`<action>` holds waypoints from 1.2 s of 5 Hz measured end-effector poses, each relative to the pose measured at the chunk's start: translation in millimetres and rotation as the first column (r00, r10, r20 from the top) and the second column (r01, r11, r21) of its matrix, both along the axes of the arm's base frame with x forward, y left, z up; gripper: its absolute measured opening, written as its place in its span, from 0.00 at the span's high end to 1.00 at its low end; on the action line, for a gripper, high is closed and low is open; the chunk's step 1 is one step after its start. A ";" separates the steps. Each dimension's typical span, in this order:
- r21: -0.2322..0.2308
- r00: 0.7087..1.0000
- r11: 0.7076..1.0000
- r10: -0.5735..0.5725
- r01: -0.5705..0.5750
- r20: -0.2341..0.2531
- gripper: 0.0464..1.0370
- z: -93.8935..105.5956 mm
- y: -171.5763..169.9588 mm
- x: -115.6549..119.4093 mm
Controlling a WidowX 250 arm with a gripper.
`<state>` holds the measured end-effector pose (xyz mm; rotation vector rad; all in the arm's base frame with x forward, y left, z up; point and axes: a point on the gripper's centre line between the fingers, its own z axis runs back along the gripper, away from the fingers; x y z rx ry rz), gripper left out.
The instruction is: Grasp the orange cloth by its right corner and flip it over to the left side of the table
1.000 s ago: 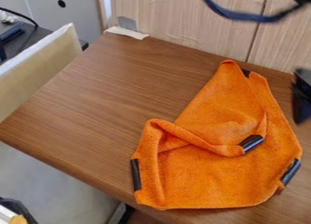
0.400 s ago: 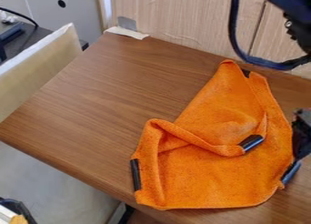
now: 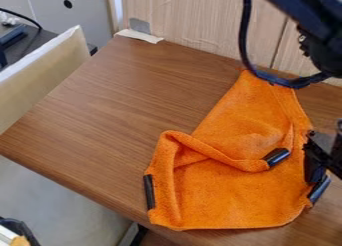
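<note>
Tool [image 3: 322,170] near rightmost black clip [image 3: 319,190], folded orange cloth [image 3: 234,200], brown tabletop [image 3: 120,115]

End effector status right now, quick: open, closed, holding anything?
End effector: cannot tell whether open or closed; at the right side of the orange cloth, just above the lower-right black clip. No hold on either can be confirmed.
</note>
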<state>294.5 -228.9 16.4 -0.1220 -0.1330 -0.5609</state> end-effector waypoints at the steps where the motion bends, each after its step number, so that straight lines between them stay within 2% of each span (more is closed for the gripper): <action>1: -0.002 1.000 1.000 0.004 -0.004 0.005 0.04 -2.9 2.9 2.8; 3: 0.002 1.000 1.000 0.011 -0.011 -0.013 0.08 -14.9 7.1 5.4; 5: 0.004 0.999 0.999 0.036 -0.036 -0.017 0.65 -16.6 15.3 11.4; 6: 0.011 1.000 1.000 0.028 -0.028 -0.012 0.86 -16.0 16.4 10.8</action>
